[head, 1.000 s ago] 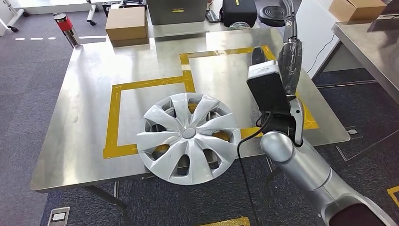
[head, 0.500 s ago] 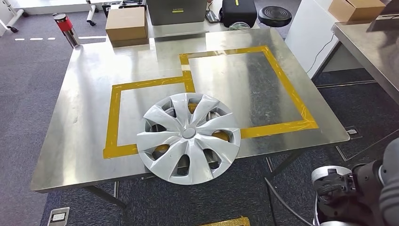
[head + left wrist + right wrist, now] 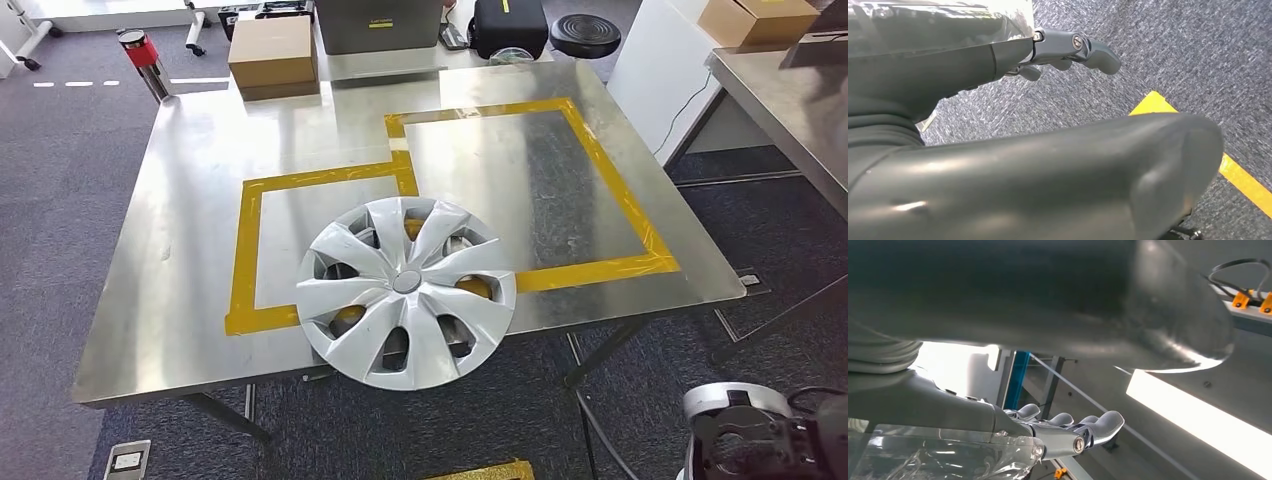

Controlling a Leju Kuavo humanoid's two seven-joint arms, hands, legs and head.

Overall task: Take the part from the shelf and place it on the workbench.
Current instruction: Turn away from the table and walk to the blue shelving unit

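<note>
The part is a silver hubcap [image 3: 406, 291] lying face up on the steel workbench [image 3: 190, 250], on the yellow tape outline, with its near rim jutting over the front edge. My right arm [image 3: 745, 440] is folded with the hand pointing up at the bottom right, off the table and away from the hubcap. In the right wrist view my right hand [image 3: 1068, 432] has its fingers stretched out and holds nothing. My left hand [image 3: 1068, 47] hangs over the grey carpet in the left wrist view, fingers extended and empty.
Cardboard boxes [image 3: 272, 50] and a black case [image 3: 508, 25] stand past the table's far edge. A second steel table [image 3: 790, 100] is at the right. Yellow floor tape [image 3: 1238, 175] lies below my left hand.
My right arm, raised over the table's right side a second ago, has pulled back off the table to the lower right of the view. The hubcap has stayed in place.
</note>
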